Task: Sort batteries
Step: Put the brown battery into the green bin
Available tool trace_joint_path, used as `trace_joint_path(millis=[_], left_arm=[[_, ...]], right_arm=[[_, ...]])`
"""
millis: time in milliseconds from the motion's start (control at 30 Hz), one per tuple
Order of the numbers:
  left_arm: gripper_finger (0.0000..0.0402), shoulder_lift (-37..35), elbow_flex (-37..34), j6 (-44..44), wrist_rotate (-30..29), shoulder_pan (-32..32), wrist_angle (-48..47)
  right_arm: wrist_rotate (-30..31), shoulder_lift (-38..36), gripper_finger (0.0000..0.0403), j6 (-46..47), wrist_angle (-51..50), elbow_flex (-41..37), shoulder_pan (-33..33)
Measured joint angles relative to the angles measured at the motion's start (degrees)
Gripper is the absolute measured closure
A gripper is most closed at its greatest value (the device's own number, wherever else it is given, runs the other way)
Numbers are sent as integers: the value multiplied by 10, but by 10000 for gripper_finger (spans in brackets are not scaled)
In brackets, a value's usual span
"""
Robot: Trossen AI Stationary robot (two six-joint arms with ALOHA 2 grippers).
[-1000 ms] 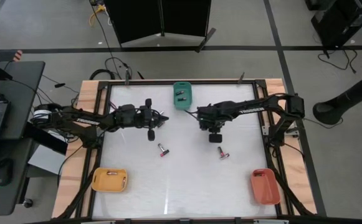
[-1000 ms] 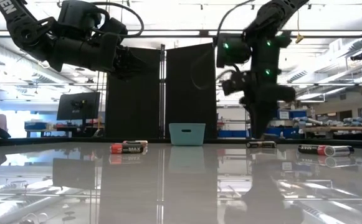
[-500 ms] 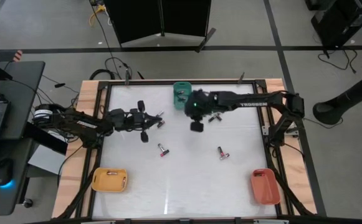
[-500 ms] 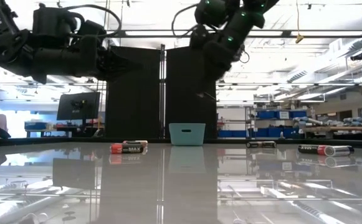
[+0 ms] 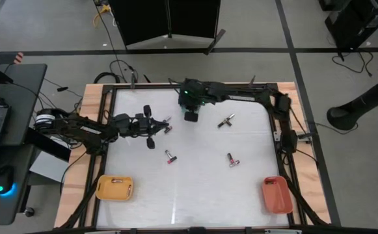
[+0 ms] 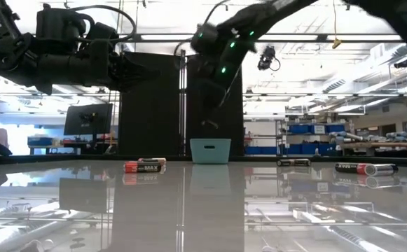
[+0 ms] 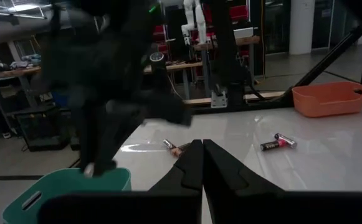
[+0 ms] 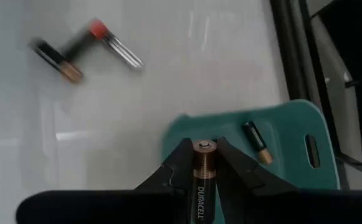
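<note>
**Right arm swings a Duracell cell over the teal tray**

Since a second ago the right gripper [image 8: 204, 163] has travelled from mid-table to the far edge, above the teal tray [image 8: 293, 134]. Its fingers clamp a battery [image 8: 204, 171] marked "DURACELL". Another cell [image 8: 256, 142] lies in the tray. A battery [image 6: 144, 166] reading "MAX" rests on the table. The left gripper [image 7: 202, 163] hovers left of centre, fingers pressed together.

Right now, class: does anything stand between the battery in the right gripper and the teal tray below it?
Nothing visible does. The right gripper holds a Duracell battery over the teal tray, where one small battery lies off to the side.
</note>
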Motion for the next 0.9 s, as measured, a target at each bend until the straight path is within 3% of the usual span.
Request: trace_joint_path(millis=[300,900], left_arm=[[390,0,0,1,3,0,-3],[390,0,0,1,2,0,-17]], right_arm=[[-4,99,347,-46,-69,95,-34],[-36,115,343,-6,-104,89,-31]])
